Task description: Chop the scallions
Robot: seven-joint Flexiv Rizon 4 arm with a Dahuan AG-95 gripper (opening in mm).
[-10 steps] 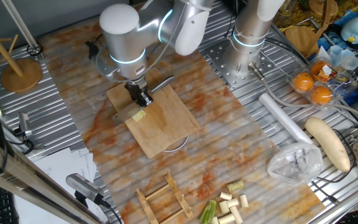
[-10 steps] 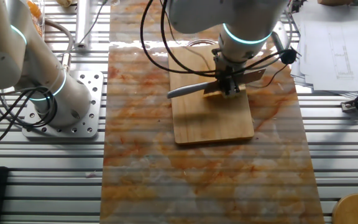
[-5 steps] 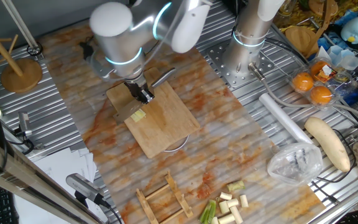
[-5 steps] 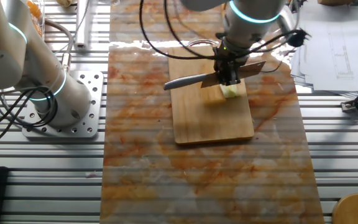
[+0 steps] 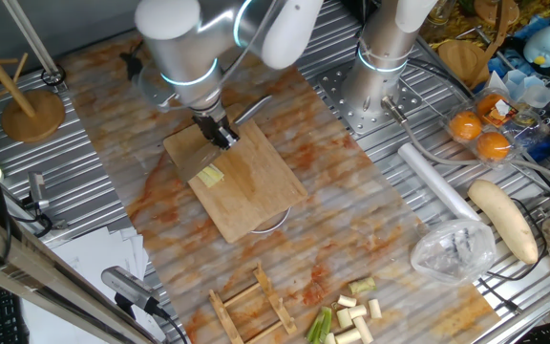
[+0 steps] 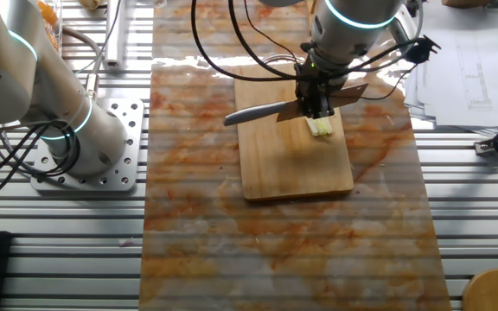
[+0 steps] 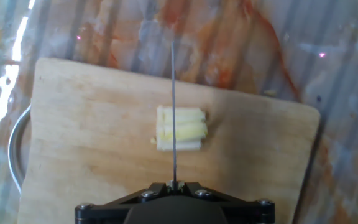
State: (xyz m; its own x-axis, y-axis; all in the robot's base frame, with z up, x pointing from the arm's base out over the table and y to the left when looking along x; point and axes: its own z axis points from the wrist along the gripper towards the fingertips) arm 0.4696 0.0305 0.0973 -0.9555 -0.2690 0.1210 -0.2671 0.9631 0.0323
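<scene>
Wooden board (image 7: 92, 124) holds scallions (image 7: 179, 128); no writing legible.

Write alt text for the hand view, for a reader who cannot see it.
Seen edge-on from above, a thin knife blade runs down the middle of the picture, across a small bundle of pale scallions lying on a wooden cutting board. The board rests on an orange-stained mat, and the dark pincer holding the knife fills the bottom edge.

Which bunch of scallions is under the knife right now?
The small bundle of scallions on the cutting board, directly beneath the knife in the gripper. The other scallion pieces lie off the board, near the table edge.
</scene>
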